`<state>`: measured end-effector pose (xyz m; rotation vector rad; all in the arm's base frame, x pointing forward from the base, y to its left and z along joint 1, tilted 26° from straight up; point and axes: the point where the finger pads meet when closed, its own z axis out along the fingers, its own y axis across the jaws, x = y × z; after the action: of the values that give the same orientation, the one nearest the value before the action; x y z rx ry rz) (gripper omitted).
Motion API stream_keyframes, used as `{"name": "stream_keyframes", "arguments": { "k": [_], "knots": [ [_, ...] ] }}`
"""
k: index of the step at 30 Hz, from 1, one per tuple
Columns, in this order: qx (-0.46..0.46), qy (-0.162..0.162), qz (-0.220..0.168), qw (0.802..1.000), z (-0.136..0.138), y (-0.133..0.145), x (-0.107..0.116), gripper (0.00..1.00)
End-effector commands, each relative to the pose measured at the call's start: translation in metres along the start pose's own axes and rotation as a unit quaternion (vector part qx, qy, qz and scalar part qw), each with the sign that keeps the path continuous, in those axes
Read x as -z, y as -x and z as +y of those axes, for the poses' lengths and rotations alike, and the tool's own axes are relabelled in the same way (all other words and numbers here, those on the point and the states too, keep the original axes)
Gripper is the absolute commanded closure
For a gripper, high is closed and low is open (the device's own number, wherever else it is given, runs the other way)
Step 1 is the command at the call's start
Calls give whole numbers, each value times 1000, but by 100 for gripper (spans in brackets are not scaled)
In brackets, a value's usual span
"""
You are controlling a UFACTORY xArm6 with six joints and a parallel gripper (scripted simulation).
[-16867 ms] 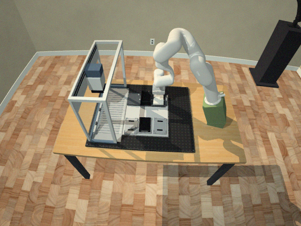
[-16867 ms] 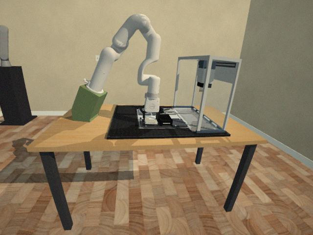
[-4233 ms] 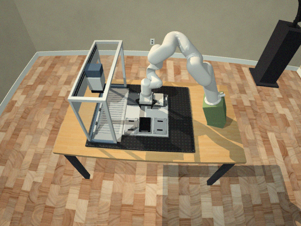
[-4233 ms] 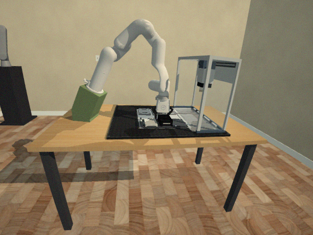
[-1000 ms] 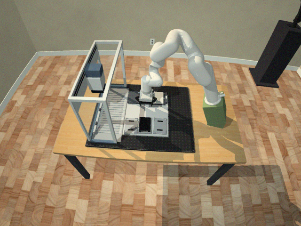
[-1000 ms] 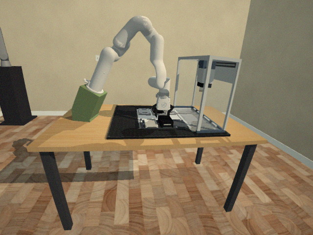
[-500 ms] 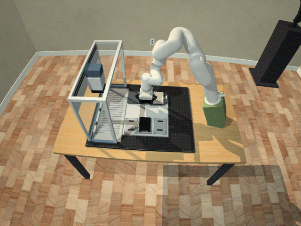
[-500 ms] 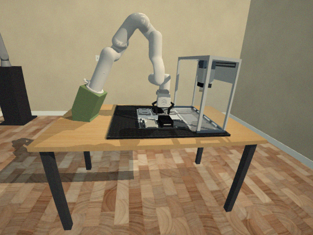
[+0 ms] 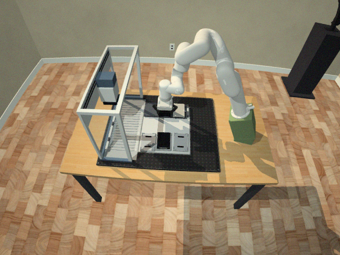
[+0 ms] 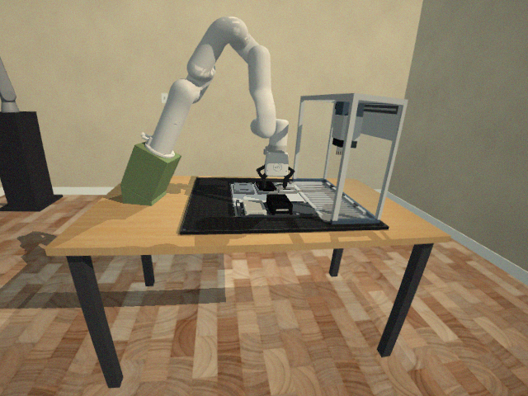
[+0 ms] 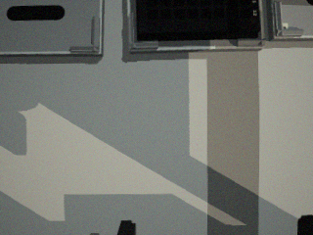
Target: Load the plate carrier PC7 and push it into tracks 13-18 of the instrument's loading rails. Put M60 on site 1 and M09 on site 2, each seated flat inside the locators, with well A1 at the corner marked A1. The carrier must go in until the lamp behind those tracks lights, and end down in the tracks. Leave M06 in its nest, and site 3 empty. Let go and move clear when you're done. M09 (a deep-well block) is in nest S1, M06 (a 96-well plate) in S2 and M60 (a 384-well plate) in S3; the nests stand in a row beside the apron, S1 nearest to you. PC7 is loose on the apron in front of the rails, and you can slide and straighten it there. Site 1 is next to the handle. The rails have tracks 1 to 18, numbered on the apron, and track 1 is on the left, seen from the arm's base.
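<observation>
While my gripper (image 9: 166, 110) (image 10: 274, 186) (image 11: 216, 229) hung wide open, holding nothing, two plates sat on one tray (image 9: 188, 113) (image 10: 238, 208).
I saw one white plate (image 9: 179, 110) (image 10: 254, 207) by the handle, one black block (image 9: 166, 115) (image 10: 280, 203) beside it, and three nests (image 9: 180, 142) (image 10: 243, 187) (image 11: 49, 36), one filled.

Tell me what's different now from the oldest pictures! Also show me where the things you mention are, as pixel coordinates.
The gripper (image 9: 164, 113) (image 10: 274, 187) (image 11: 216, 227) moved away from above the white plate (image 9: 179, 110) (image 10: 254, 207), towards the tall frame (image 9: 128, 79) (image 10: 346, 158). In the last second it went up a little. It's open now. The white plate, the black block (image 10: 279, 200) and the frame stayed put.
</observation>
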<state>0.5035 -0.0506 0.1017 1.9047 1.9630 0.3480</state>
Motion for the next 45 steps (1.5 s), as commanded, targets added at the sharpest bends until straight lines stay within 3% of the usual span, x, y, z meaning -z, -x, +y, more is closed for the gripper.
{"name": "stream_keyframes", "arguments": {
  "k": [1,31,41,45],
  "knots": [
    [0,1,0,1000,1,0,7,0],
    [0,2,0,1000,1,0,50,0],
    [0,2,0,1000,1,0,50,0],
    [0,2,0,1000,1,20,50,0]
  ]
}}
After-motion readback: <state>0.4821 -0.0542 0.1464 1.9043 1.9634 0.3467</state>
